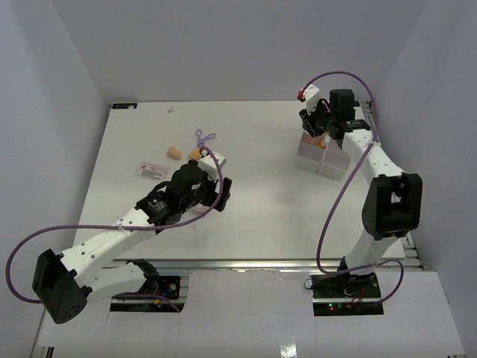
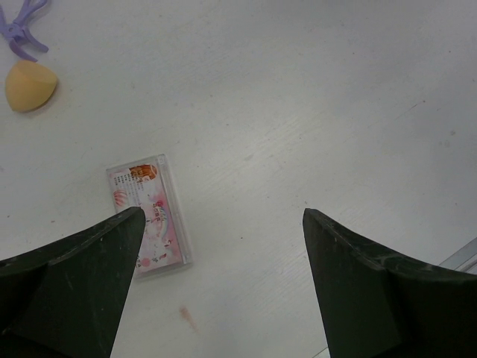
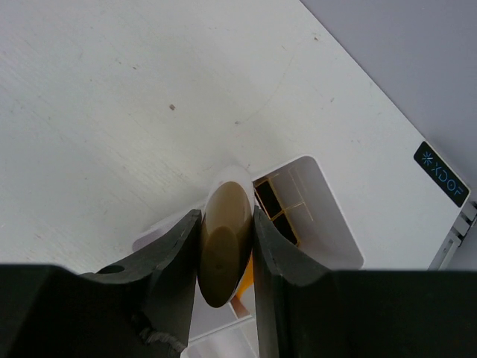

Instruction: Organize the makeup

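The table [image 1: 261, 201] is seen as white, marked with faint grey scuffs. The packet [image 2: 149, 220] is printed in pink and white, with red-orange figures at one end. A sponge [image 2: 30, 86] is coloured beige-orange, and the looped tool [image 2: 22, 30] pale purple. The left hand [image 2: 223, 215] and right hand [image 3: 226, 215] are finished in black. The oval [image 3: 223, 239] between the right fingers is shown as olive-beige. The tray [image 3: 332, 224] is white, and the flat case in it is black, edged in gold. The arms [image 1: 104, 246] are white and black, the cables [image 1: 339, 72] purple.
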Controlling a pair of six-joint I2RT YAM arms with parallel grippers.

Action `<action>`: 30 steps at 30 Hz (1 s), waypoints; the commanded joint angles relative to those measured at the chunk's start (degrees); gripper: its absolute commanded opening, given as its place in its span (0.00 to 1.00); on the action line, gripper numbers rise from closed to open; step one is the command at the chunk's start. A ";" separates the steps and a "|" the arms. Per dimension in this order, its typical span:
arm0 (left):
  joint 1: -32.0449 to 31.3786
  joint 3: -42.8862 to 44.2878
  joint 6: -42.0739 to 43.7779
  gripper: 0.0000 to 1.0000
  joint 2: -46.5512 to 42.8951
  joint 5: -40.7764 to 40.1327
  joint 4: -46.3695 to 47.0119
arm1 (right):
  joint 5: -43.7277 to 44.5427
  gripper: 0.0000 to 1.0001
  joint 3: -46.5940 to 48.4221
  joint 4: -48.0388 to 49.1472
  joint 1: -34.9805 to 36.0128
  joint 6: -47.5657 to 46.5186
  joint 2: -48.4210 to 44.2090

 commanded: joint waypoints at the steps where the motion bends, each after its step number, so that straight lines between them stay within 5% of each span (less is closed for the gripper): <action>1: 0.50 -0.28 0.48 0.98 -2.61 -0.61 1.11 | -1.41 0.09 3.87 -0.02 -1.84 -5.80 1.32; 12: 0.54 -0.38 0.48 0.98 -2.33 0.01 1.28 | -3.27 0.14 3.47 -2.02 -2.78 -8.27 3.00; 19: 0.77 -0.47 0.48 0.98 -2.17 0.01 1.28 | -2.41 0.37 3.29 -2.09 -2.87 -8.00 4.06; 30: 1.19 -0.67 0.30 0.98 -1.68 0.31 1.37 | -3.99 0.60 2.88 -2.52 -3.69 -5.78 -0.95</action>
